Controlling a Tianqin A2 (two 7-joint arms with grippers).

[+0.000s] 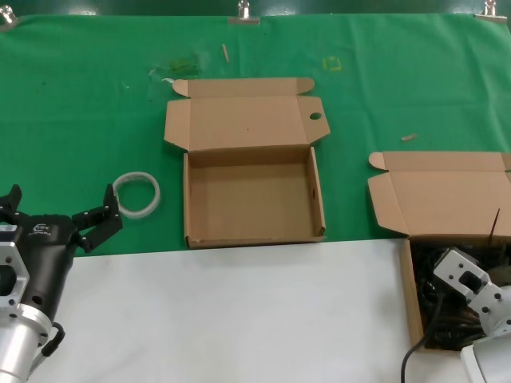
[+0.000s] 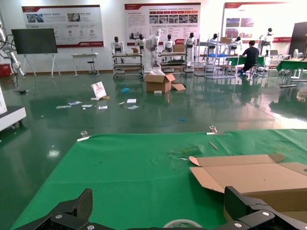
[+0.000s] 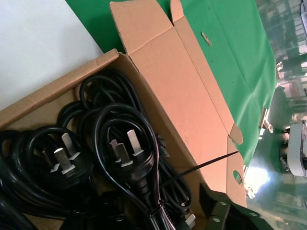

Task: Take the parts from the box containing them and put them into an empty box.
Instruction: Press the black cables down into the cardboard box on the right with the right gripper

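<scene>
The empty box (image 1: 194, 203) lies open at the centre, its lid (image 1: 239, 121) folded back with an oval hole near one corner. The box containing the parts (image 1: 413, 287) sits at the right edge, filled with black power cords (image 3: 122, 155) whose plugs face up. My right gripper (image 1: 449, 297) is down inside that box, just above the cords. One finger (image 3: 216, 211) stands clear of the cable bundle beside the box wall, and the other is lost among the dark cords. My left gripper (image 1: 56, 209) hangs open and empty at the left.
A roll of whitish tape lies on the green cloth just beyond my left gripper (image 2: 165, 211) and left of the empty box (image 2: 254, 177). White tabletop (image 1: 239, 311) fills the front. Small scraps (image 1: 408, 137) dot the cloth.
</scene>
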